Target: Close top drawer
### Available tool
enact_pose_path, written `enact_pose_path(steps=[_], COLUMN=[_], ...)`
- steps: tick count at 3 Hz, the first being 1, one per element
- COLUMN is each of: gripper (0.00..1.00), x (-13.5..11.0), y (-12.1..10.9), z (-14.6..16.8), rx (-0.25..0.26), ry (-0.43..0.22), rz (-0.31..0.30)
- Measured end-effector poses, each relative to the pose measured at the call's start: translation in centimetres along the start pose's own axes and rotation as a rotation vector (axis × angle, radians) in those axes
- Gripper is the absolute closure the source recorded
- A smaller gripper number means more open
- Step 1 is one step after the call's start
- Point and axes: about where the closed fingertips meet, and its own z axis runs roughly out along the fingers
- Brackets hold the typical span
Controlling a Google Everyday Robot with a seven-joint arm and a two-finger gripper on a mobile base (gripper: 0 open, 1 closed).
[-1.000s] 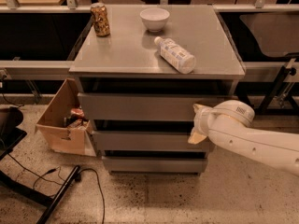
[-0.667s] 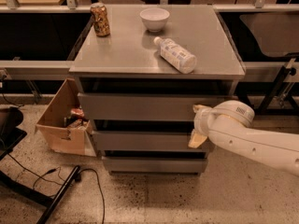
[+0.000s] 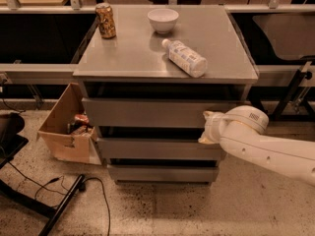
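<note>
The gripper (image 3: 208,128) is found low on the right side of the scene, pressed up against the right end of the top drawer's (image 3: 152,113) front panel. It's tucked in tight there, partly open and closing, and nothing can be seen held in it.

The white arm (image 3: 268,150) is brought in from the lower right corner, sloping up and to the left. It ends in a rounded joint, with the gripper pointed left into the drawer front. A small grille-like patch can be made out on top of that joint, but no lettering can be read on it.

The top drawer is the tallest of three grey fronts stacked under the metal cabinet top (image 3: 133,63). A dark gap is seen between the panel's upper edge and the cabinet top. The middle drawer (image 3: 157,149) and bottom drawer (image 3: 162,173) are below it, with shorter fronts.

On the cabinet top, a brownish patterned drink can (image 3: 106,20) is stood upright at the far left. A white bowl (image 3: 163,19) is set at the far middle. A clear plastic bottle (image 3: 185,58) is laid on its side nearer the front, right of centre, cap end pointing far-left. A pale label is wrapped round the bottle, but the print on it and on the can can't be read.

Left of the cabinet, an open cardboard box (image 3: 61,139) is parked on the speckled floor (image 3: 162,210) with some stuff inside. A black cable (image 3: 101,200) is trailed across the near left.
</note>
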Motion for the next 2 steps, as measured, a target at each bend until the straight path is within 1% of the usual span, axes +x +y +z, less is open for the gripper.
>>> enact_pose_path(steps=[1, 2], gripper=[0.63, 0.86], x=[1.6, 6.8], y=[0.2, 2.1], z=[-4.3, -13.1], rx=[0.003, -0.031], ry=[0.070, 0.246], rz=[-0.033, -0.072])
